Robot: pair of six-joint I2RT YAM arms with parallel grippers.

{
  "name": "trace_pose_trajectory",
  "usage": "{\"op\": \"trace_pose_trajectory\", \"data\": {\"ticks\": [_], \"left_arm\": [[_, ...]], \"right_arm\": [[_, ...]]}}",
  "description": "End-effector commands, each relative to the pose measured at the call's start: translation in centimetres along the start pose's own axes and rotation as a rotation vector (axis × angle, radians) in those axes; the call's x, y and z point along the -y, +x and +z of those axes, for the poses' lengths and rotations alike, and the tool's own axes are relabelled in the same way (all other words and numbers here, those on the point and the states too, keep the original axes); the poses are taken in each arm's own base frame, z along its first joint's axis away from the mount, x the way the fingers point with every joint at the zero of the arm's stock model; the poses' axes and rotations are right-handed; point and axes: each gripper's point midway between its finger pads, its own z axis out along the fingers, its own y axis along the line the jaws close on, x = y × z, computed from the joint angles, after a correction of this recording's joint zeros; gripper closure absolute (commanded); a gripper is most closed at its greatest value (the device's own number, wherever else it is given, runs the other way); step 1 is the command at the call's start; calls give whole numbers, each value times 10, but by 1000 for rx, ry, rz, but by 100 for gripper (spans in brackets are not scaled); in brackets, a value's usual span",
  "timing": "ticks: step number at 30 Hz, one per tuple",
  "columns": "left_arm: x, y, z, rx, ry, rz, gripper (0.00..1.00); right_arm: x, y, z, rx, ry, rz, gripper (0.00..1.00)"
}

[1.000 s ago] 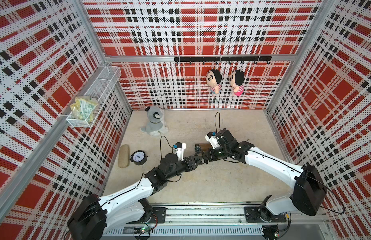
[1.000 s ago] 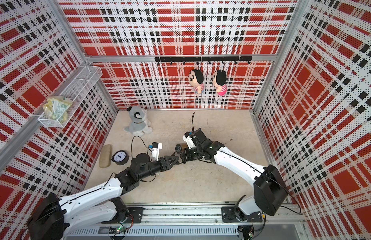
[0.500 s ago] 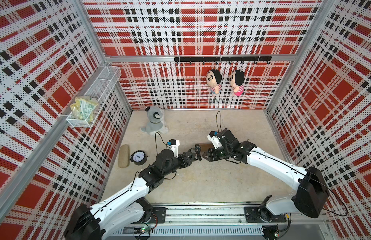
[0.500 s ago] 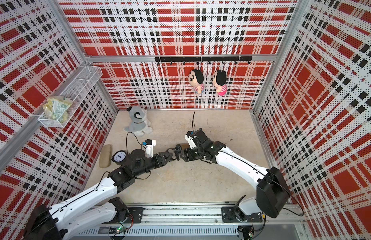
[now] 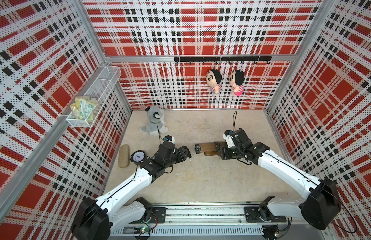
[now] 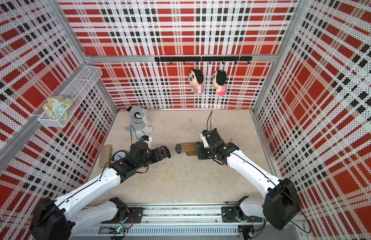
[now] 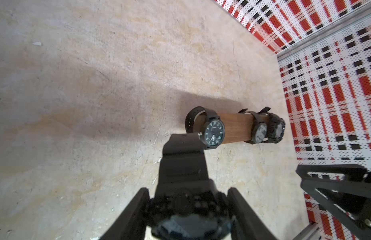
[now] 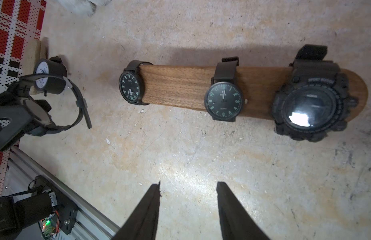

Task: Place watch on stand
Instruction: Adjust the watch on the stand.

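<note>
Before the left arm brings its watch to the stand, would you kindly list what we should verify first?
1. Grip of left tool on held watch: ok.
2. Open, empty right tool: ok.
3. Upright stand on the table: ok.
4. Bare bar between end watch and middle watch: ok.
5. Bar end facing left tool free: not ok, end watch sits there.
6. Strap of held watch closed into a loop: cannot tell.

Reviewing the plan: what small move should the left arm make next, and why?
Probably ease the left tool forward, bringing the strap loop of its chunky black watch to the near tip of the long brown wooden stand. It grips that watch short of the stand, whose tip holds a round dark-dial watch, so go slowly.
</note>
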Motion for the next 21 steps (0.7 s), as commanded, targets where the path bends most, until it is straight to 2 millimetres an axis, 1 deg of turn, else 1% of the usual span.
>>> {"op": "trace_pose_trajectory", "data": {"ticks": [1,7,16,21], "left_arm": [[17,-18,1,36,38,32,75],[23,-21,15,18,37,52,75],[27,-19,36,-23,29,94,76],[28,-17,46,-46,24,105,76]], "right_arm": [[1,0,-5,14,3,-11,52],[2,1,-9,22,7,-12,52],[3,0,-18,50,7,-22,52],[5,3,-18,42,11,-22,52]]}}
